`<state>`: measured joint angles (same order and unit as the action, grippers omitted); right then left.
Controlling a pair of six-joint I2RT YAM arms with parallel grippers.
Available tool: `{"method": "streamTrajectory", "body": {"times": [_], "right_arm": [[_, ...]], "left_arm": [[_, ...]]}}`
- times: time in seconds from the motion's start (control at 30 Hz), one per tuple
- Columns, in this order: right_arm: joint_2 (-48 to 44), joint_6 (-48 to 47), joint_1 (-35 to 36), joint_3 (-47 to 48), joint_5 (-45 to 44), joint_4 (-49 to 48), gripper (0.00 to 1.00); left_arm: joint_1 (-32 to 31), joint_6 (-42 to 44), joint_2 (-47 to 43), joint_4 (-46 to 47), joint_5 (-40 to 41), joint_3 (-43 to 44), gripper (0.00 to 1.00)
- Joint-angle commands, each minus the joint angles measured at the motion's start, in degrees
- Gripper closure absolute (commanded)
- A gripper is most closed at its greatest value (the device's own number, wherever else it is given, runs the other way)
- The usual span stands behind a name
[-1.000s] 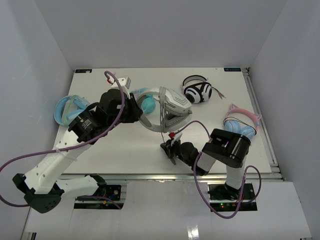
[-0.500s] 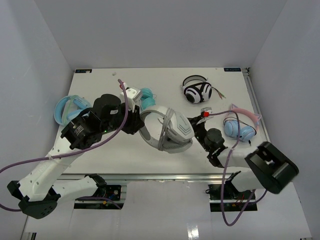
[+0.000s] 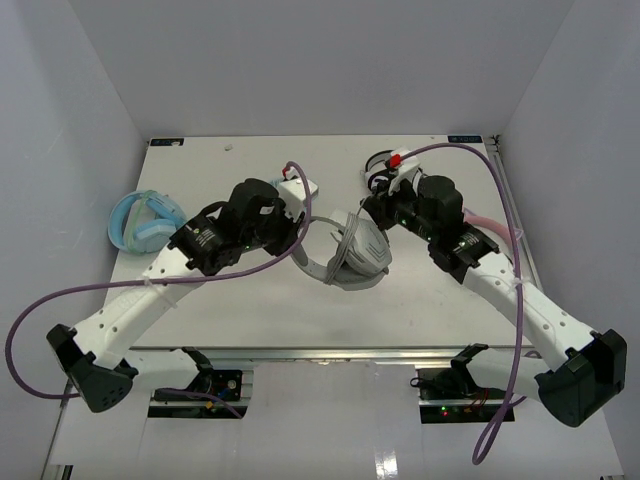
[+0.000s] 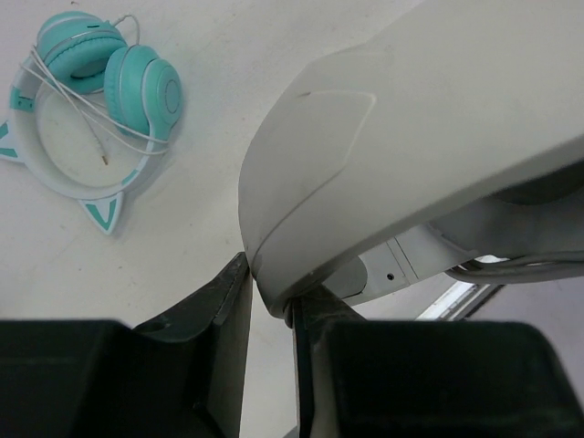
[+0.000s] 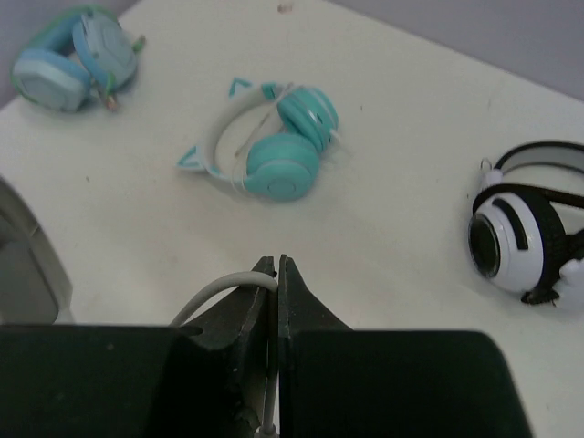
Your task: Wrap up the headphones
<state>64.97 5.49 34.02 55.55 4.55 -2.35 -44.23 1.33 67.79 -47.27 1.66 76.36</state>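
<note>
Only wrist views show left jaws clamping the headphones (image 4: pixel 411 137), right jaws pinching the cable (image 5: pixel 228 283).

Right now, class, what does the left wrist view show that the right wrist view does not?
Left wrist only: the left tool clamped on the grey headphones. Right wrist only: the right tool shut on the thin cable, plus the striped headphones and the pale blue headphones. Both: the teal cat-ear headphones on the table.

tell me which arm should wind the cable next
Right, probably: the right pincer is shut on the cable, while the left pincer clamps the headphones and looks better used steadying them.
</note>
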Motion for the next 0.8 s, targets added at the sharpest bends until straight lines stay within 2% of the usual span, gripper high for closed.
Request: {"method": "streamTrajectory", "body": {"times": [0.0,0.17,0.33,0.57,0.67,0.77], "right_arm": [[0.71,-4.93,-1.24,10.58,-0.01,15.24,0.92],[5.53,-6.94,-1.28,19.91,1.19,24.64,0.92],[8.08,-7.43,-1.33,26.43,5.39,30.85,0.92],[8.51,-5.93,-1.33,30.05,11.53,32.45,0.92],[8.97,-3.68,-1.33,30.56,18.74,32.34,0.92],[9.47,-2.47,-1.33,30.57,20.74,32.41,0.92]], "left_arm": [[-0.34,5.95,3.74,-2.43,2.98,-0.96,1.00],[-0.42,7.43,7.32,-1.47,10.11,-1.62,1.00],[-0.42,6.81,10.04,0.02,12.46,-1.47,1.00],[-0.42,5.19,12.53,1.71,18.54,-1.30,1.00],[-0.44,4.25,13.76,1.66,21.91,-1.04,1.00],[-0.42,3.59,14.03,1.92,22.96,-1.30,1.00]]}}
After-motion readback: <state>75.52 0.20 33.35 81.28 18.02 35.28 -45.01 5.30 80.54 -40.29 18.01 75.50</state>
